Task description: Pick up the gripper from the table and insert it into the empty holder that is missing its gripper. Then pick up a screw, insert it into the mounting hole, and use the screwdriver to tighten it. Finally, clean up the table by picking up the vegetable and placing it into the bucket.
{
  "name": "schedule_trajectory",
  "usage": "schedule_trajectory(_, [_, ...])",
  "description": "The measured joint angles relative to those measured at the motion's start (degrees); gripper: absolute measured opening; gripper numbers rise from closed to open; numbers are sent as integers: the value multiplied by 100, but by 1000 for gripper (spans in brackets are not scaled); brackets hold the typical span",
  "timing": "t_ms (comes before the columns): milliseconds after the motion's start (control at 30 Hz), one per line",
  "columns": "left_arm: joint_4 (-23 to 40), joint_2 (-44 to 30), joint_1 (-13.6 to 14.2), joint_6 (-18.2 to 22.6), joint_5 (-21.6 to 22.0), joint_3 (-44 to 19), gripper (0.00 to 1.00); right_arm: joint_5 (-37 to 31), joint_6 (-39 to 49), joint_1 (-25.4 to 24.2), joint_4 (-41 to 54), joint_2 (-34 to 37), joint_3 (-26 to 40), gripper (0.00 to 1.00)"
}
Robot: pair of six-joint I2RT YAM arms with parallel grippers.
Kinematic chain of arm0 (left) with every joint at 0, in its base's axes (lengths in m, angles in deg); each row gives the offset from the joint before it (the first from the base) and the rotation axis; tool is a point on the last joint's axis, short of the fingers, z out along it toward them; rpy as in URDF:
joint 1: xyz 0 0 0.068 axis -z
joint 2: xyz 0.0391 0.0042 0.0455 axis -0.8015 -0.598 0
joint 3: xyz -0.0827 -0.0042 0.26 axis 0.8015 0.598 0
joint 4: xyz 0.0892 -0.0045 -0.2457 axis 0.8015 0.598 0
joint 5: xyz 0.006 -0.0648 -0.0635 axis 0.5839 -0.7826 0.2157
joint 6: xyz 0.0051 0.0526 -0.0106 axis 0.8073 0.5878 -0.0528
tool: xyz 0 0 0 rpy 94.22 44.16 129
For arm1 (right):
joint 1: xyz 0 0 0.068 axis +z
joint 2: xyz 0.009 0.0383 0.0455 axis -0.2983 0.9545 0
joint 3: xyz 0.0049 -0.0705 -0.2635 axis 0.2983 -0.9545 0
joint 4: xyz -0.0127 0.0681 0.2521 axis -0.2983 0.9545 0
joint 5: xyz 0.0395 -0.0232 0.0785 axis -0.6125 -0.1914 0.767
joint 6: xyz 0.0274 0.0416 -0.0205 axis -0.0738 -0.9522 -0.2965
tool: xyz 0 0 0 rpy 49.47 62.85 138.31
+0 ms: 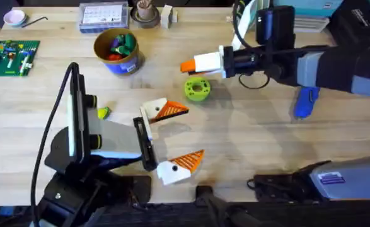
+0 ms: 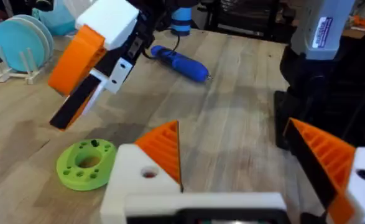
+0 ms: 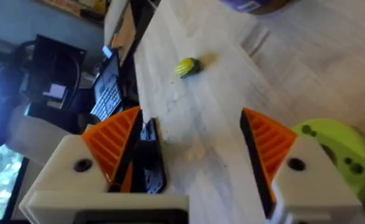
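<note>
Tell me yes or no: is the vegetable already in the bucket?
No. In the overhead view the yellow-green vegetable lies on the bare table, apart from the bucket farther back.

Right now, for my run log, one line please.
left gripper: open; right gripper: open, near green disc; vegetable: on table; screwdriver: on table

My left gripper point(image 1: 172, 137) rests spread wide near the green disc point(image 1: 197, 89) — my right gripper point(image 1: 191, 64) hovers just above it, parted.
</note>
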Motion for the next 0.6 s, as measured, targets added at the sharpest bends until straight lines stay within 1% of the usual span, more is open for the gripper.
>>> schedule_trajectory(100, [0,-1,0,0,-1,0,993,-201,186,-228,286,-12,36,993])
schedule_trajectory(200, [0,-1,0,0,-1,0,993,-362,440,-406,1122,-13,264,993])
schedule_trajectory(233, [0,-1,0,0,-1,0,993,-466,598,-431,1596,-13,431,993])
schedule_trajectory(300, [0,0,0,0,-1,0,993,-795,1020,-427,2677,-13,837,993])
schedule_trajectory(367, [0,-2,0,0,-1,0,993,-1344,1584,-373,3839,-13,1356,993])
schedule_trajectory(400, [0,0,0,0,-1,0,994,-1617,1848,-341,4219,-13,1579,993])
schedule_trajectory(500, [0,-2,0,0,-1,0,993,-2355,2536,-253,4935,-24,2098,993])
schedule_trajectory(600, [0,0,0,0,-1,0,993,-2908,3089,-223,5353,-72,2336,993])
